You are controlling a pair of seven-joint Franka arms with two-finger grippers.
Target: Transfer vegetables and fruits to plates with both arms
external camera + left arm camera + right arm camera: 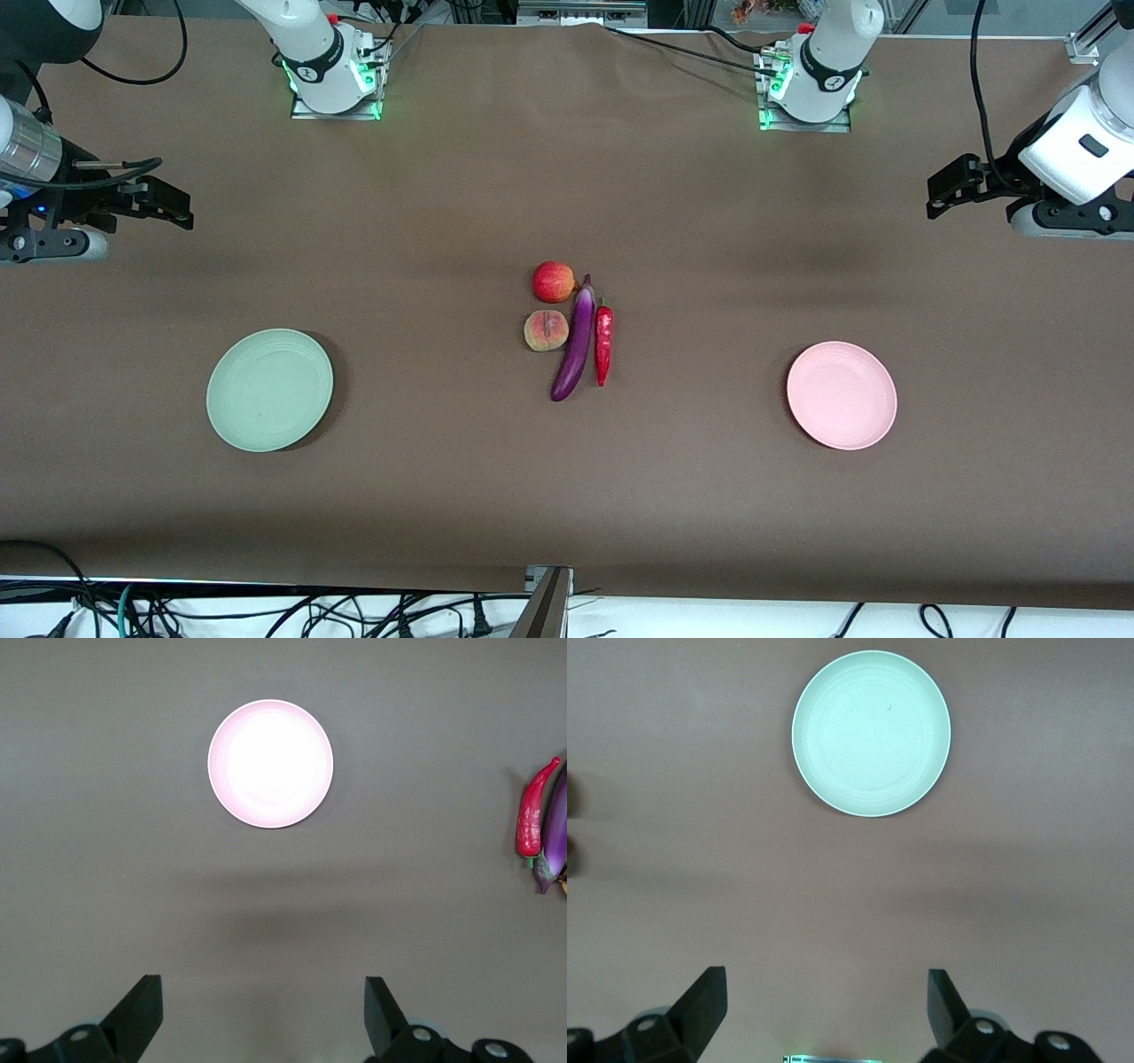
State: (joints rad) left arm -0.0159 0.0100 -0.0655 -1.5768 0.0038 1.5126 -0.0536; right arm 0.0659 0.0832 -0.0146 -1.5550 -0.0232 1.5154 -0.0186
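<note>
The eggplant point(574, 340) lies at the middle of the brown table point(567, 496), slightly slanted, and serves as the landmark for the rest. The red chili pepper point(603, 344) lies just beside the eggplant, toward the left arm's end of the table. The peach point(546, 330) sits touching or nearly touching the eggplant, toward the right arm's end. The red pomegranate-like fruit point(554, 282) sits by the eggplant's stem end, farther from the front camera than the peach. The pale green plate point(269, 390) rests well apart from the eggplant toward the right arm's end, bare. The pale pink plate point(842, 395) rests well apart from the eggplant toward the left arm's end, bare.

The left gripper point(262, 1014) hangs over bare cloth at the left arm's end, far from the eggplant, jaws spread wide and holding nothing. The right gripper point(827, 1010) hangs over bare cloth at the right arm's end, jaws likewise released.
</note>
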